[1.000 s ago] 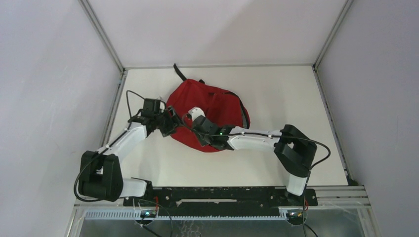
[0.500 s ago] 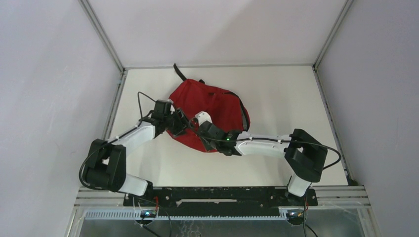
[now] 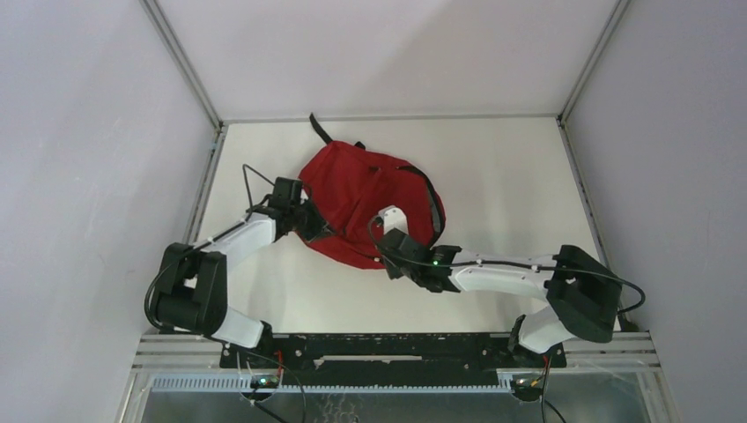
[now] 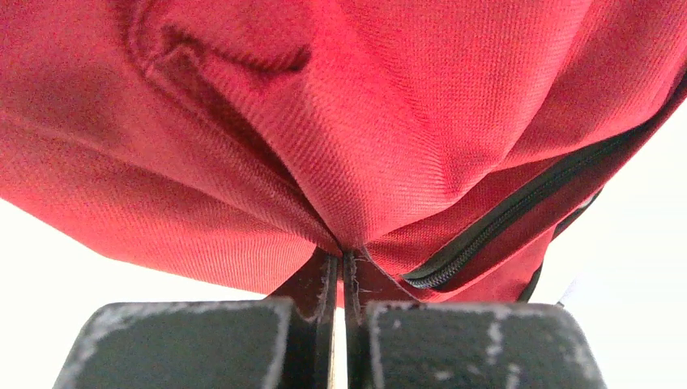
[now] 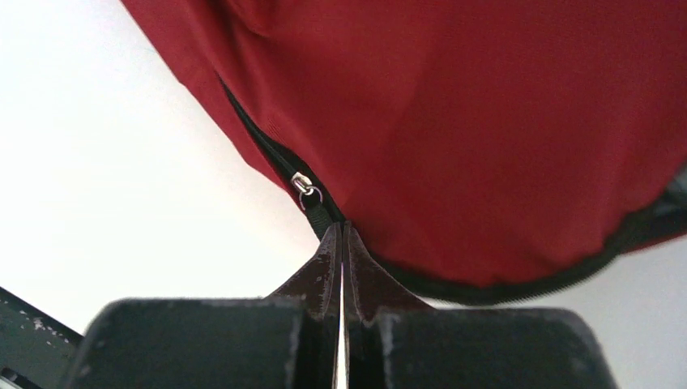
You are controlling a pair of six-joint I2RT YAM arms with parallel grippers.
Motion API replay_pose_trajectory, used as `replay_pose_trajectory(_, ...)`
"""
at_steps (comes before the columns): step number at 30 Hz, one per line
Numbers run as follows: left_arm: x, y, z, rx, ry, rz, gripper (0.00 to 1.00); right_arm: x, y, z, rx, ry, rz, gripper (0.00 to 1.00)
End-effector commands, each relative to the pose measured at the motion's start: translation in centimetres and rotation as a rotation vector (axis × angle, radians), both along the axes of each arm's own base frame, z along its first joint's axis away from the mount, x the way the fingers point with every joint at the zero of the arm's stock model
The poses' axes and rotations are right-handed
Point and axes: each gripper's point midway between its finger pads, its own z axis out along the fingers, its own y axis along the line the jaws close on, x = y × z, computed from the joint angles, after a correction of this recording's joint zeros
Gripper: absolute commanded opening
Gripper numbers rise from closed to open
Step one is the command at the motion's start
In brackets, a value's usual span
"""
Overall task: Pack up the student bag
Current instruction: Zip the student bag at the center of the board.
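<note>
The student bag (image 3: 366, 198), a soft red backpack with black zip trim, lies on the white table (image 3: 520, 176). My left gripper (image 3: 315, 231) is at the bag's left edge. In the left wrist view it (image 4: 341, 258) is shut on a fold of the red fabric (image 4: 324, 121), beside the black zip (image 4: 502, 220). My right gripper (image 3: 389, 257) is at the bag's near edge. In the right wrist view it (image 5: 341, 233) is shut on the black pull tab below the metal zip slider (image 5: 303, 185).
A black strap (image 3: 319, 129) trails from the bag toward the back of the table. Grey walls and metal frame posts (image 3: 201, 88) close in the table on three sides. The arm bases stand on the black rail (image 3: 388, 348) at the near edge.
My left gripper has closed on the bag's left edge. My right arm has slid to the right along the bag's near edge, still shut on the pull tab.
</note>
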Motion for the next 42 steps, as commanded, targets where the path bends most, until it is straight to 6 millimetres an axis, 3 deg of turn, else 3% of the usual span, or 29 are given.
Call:
replay_pose_trajectory(1, 3.3, 5.1, 3.3, 0.091, -0.115, 0.152, 0.0, 0.2, -2.5, 0.9, 0.052, -0.02, -0.111, 0.0)
replay_pose_trajectory(8, 3.7, 10.0, 5.3, 0.122, -0.155, 0.283, 0.0, 1.0, -7.0, 0.3, 0.081, 0.002, -0.253, 0.0)
replay_pose_trajectory(15, 4.1, 13.8, 6.6, 0.167, -0.174, 0.344, 0.0, 5.1, -11.4, -0.5, 0.196, 0.025, -0.434, 0.0)
replay_pose_trajectory(18, 4.2, 14.0, 6.9, 0.172, -0.185, 0.333, 0.0, 6.5, -11.6, -0.3, 0.256, 0.038, -0.464, 0.0)
replay_pose_trajectory(20, 4.3, 13.4, 7.3, 0.158, -0.203, 0.287, 0.0, 6.6, -10.7, 0.5, 0.3, 0.036, -0.433, 0.0)
replay_pose_trajectory(21, 4.4, 12.9, 7.8, 0.159, -0.222, 0.251, 0.07, 6.5, -10.3, 1.0, 0.315, 0.034, -0.417, 0.0)
replay_pose_trajectory(26, 2.7, 10.2, 11.6, 0.335, -0.345, 0.099, 0.73, 5.6, -9.0, 2.4, 0.371, 0.049, -0.355, 0.0)
replay_pose_trajectory(28, 1.7, 9.2, 12.7, 0.418, -0.374, 0.044, 0.89, 4.9, -8.3, 2.8, 0.397, 0.074, -0.32, 0.0)
replay_pose_trajectory(31, 0.3, 7.0, 13.2, 0.451, -0.404, -0.061, 0.92, 3.8, -7.0, 3.5, 0.436, 0.106, -0.261, 0.0)
replay_pose_trajectory(33, -0.9, 4.4, 12.9, 0.434, -0.429, -0.176, 0.86, 3.1, -6.1, 3.5, 0.438, 0.124, -0.225, 0.05)
replay_pose_trajectory(38, -4.8, -1.6, 9.6, 0.37, -0.373, -0.455, 0.83, 1.7, -3.6, 3.4, 0.455, 0.185, -0.151, 0.3)
replay_pose_trajectory(42, -6.2, -3.1, 7.0, 0.33, -0.234, -0.397, 0.8, 1.6, -1.9, 4.2, 0.548, 0.249, -0.164, 0.34)
